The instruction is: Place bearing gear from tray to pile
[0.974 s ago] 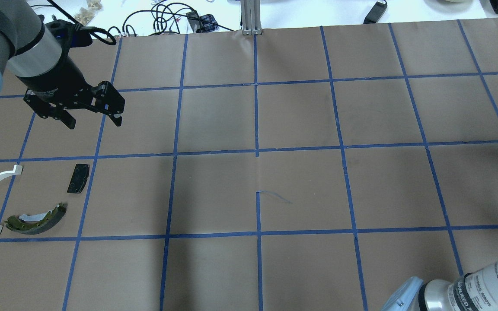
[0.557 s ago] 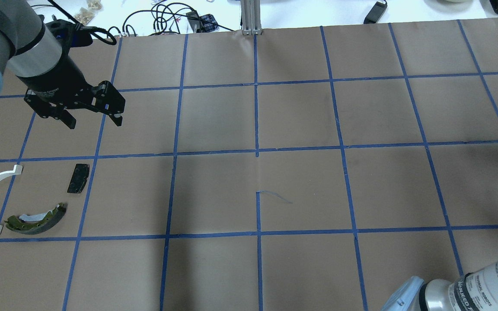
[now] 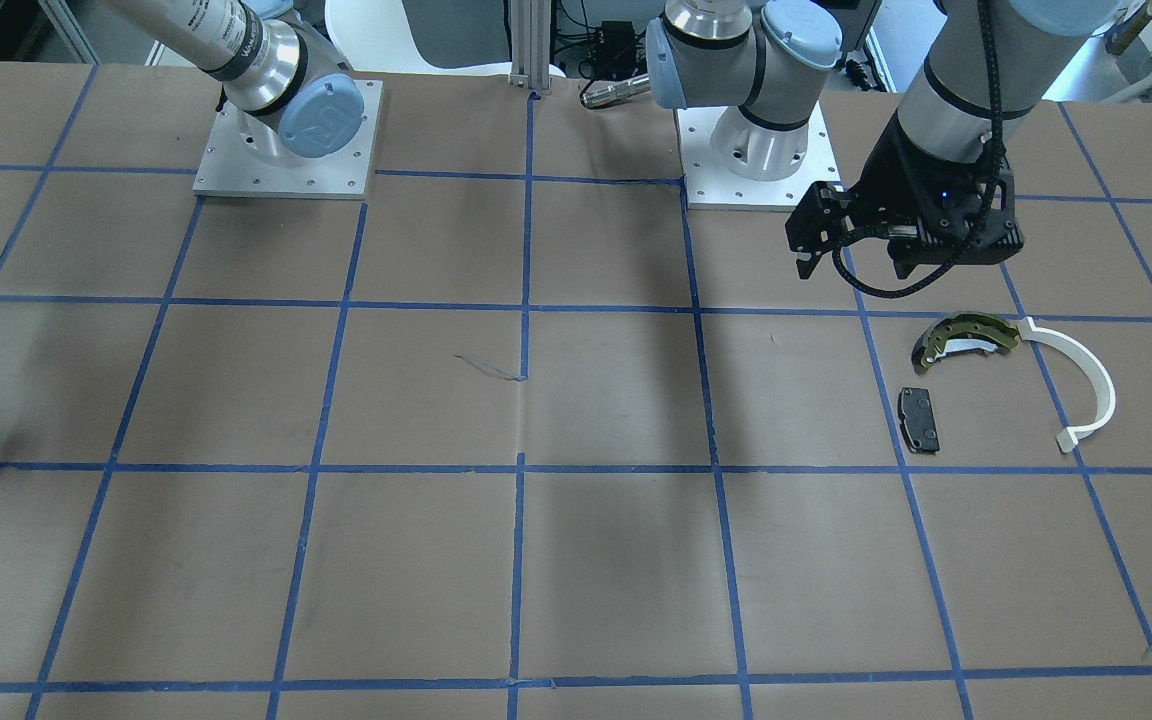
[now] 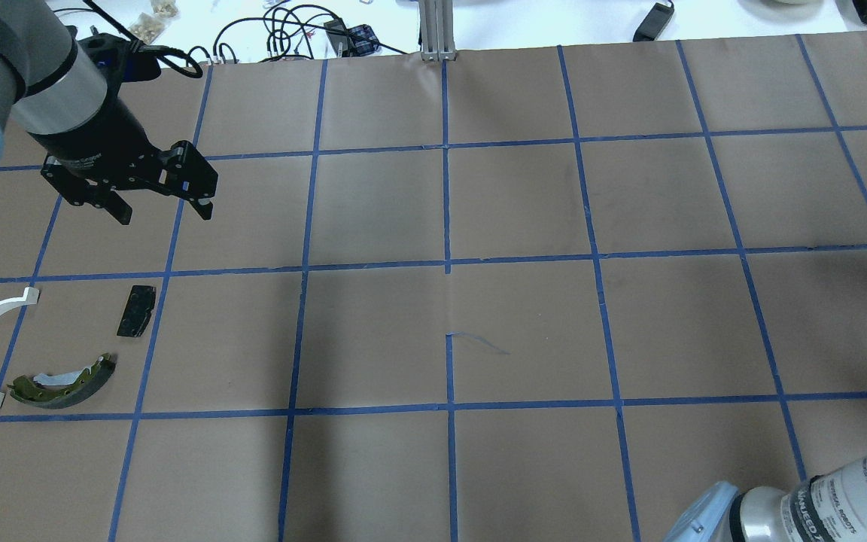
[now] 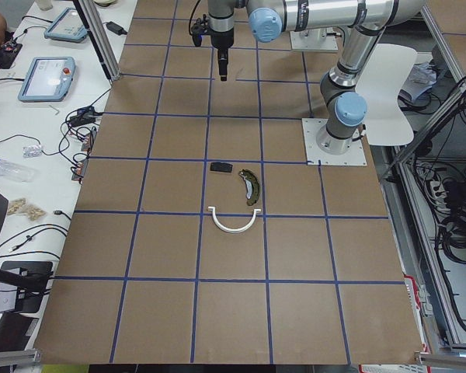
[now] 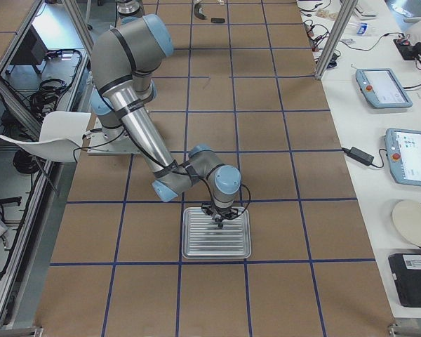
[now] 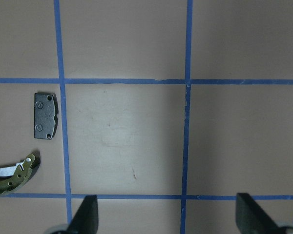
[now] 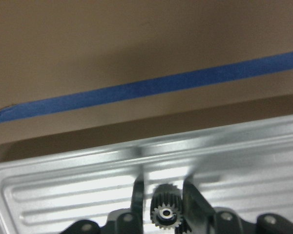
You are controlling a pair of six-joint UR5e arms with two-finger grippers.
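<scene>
My right tool (image 8: 163,187) straddles the gear (image 8: 166,213) in the tray (image 8: 63,185); whether it pinches, I cannot tell. My left tool (image 4: 165,214) hangs open, the pile (image 4: 136,310) near it.

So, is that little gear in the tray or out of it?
In the tray: the bearing gear sits between the right gripper's fingers, over its ribbed floor. Gripped or not, cannot tell.
</scene>
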